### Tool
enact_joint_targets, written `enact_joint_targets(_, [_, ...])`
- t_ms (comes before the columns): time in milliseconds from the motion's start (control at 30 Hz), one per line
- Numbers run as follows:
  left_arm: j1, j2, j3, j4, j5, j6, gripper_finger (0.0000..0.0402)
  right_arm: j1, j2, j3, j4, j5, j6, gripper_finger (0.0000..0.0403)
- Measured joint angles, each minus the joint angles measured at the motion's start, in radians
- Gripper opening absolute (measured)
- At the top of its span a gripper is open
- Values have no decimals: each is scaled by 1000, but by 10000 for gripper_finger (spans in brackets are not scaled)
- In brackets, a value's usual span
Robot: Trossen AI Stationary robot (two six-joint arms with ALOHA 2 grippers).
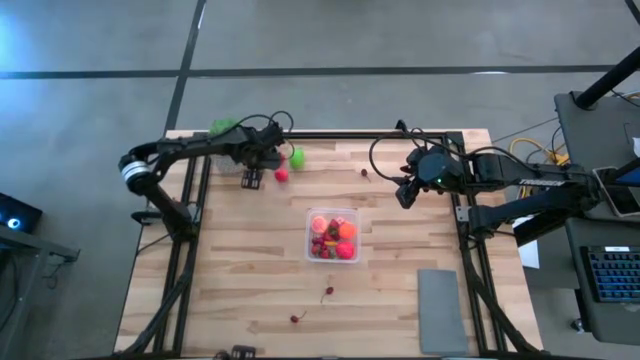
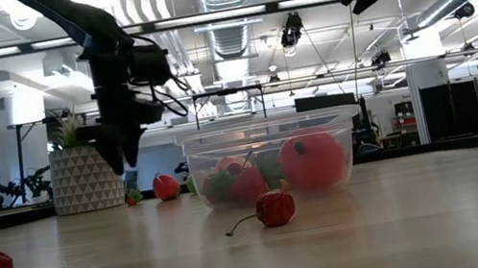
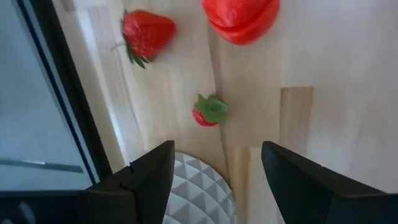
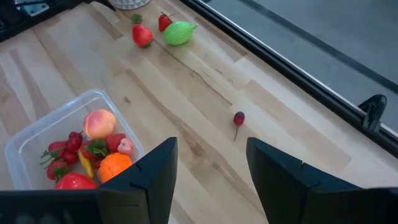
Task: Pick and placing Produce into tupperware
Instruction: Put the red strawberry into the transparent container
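— Clear plastic tupperware (image 1: 333, 218) sits mid-table, already holding a fair pile of produce: a peach-coloured ball, an orange one, a larger red piece and some small strawberries and cherries.

— So how much is left outside it?

— Several pieces. Near the far left corner there's a lime-green fruit (image 1: 297, 156), a red strawberry (image 1: 282, 175) beside it, and in the left wrist view a tiny strawberry (image 3: 209, 111) lying just ahead of that arm's fingers. One cherry (image 1: 364, 172) lies at the far side between the two arms, and two more, cherry (image 1: 328, 291) and cherry (image 1: 296, 318), lie on the near side of the container.

— And the arms?

— The left gripper (image 3: 212, 171) hangs above the corner cluster by the white patterned pot (image 3: 200, 191), its fingers spread with nothing between them. The right gripper (image 4: 208, 163) hovers to the right of the container, also spread and empty.

— Roughly halfway, then?

— Past halfway, I'd judge, though the heap inside is too crowded to count reliably. At least six loose items remain.
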Motion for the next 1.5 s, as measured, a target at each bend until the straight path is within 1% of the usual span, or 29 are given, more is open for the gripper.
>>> enact_joint_targets(133, [20,15,21,10,24,81,226,0,0,0,0,0,0,185])
enact_joint_targets(300, [41,41,16,13,90,103,226,0,0,0,0,0,2,185])
enact_joint_targets(467, [40,80,17,11,79,109,226,0,0,0,0,0,8,185])
enact_joint_targets(667, [41,114,16,58,76,111,226,0,0,0,0,0,26,185])
enact_joint_targets(1100, [41,169,17,53,76,111,224,0,0,0,-2,-1,34,185])
enact_joint_targets(1200, [46,170,13,50,76,111,208,0,0,0,-3,-1,34,185])
enact_joint_targets(1500, [67,170,12,56,76,111,131,0,0,0,-5,-1,32,185])
